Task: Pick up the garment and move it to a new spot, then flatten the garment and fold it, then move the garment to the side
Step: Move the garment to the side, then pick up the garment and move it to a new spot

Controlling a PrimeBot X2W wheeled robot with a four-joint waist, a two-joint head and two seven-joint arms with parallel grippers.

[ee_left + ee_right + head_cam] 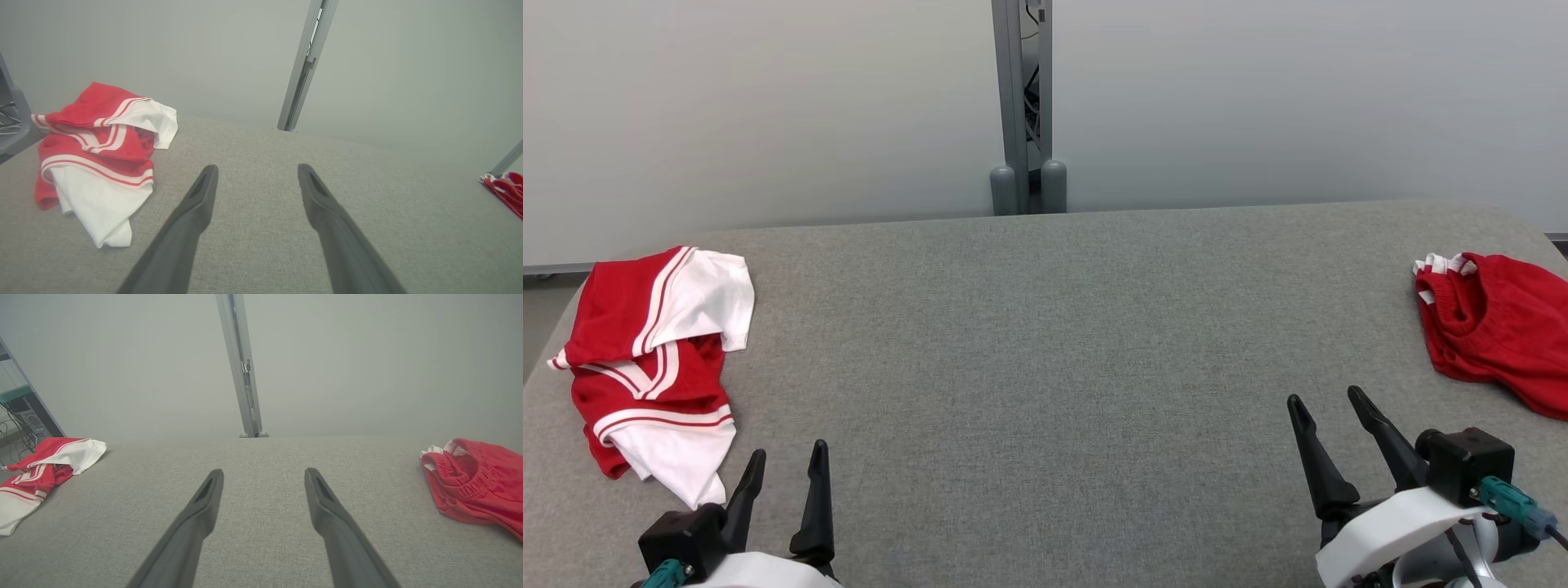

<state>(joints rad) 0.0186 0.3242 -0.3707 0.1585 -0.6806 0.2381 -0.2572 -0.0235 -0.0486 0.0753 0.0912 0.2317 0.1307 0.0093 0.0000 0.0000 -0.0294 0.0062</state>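
Red-and-white garment (654,351) is seen crumpled on the grey bench (1045,367) just left of the left claw (789,449); red shorts (1494,335) are heaped right of the right claw (1325,396). Both claws are held spread and empty, probably readied for pickup.

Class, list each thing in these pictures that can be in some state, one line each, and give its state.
red and white garment, crumpled in a heap, not folded, at the left of the table.
red garment, bunched up, at the table's right edge.
left gripper, open, holding nothing.
right gripper, open, holding nothing.
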